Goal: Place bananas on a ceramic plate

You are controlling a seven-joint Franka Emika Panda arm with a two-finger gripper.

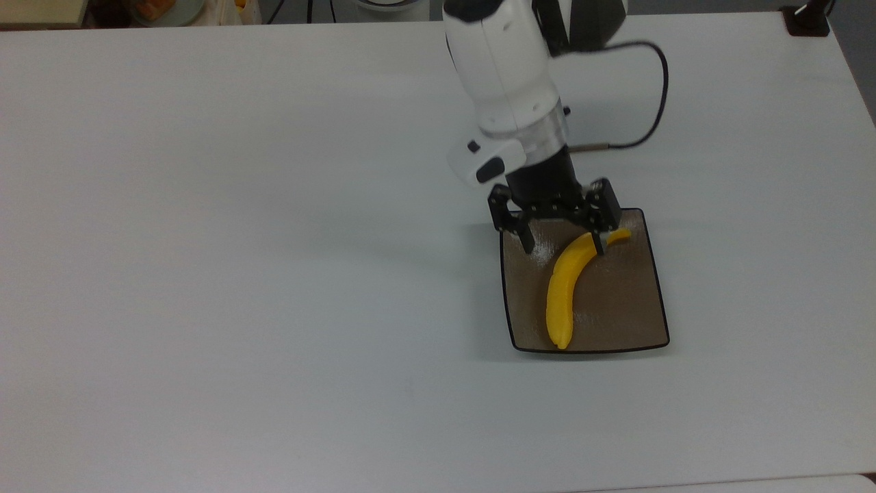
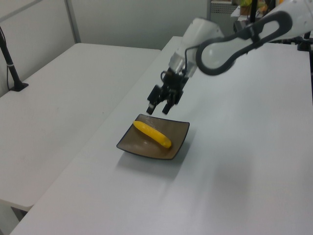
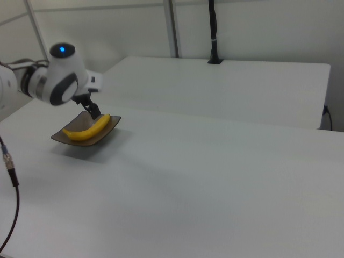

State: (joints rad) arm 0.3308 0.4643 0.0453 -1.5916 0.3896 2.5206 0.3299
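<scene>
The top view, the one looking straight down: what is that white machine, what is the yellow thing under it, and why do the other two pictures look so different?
The white machine is a robot arm. At its end sits a black gripper, a claw with two fingers, here spread open and holding nothing. The yellow thing is a banana, lying loose on a square brown ceramic plate, which stands on a white table.

All three pictures show the same moment from different cameras. The top view looks down from above. The left view looks from one side of the table: there the gripper hangs in the air above the far end of the banana, apart from it. The right view looks from across the table, so the plate appears small at the right view's left, with the arm behind it.
</scene>
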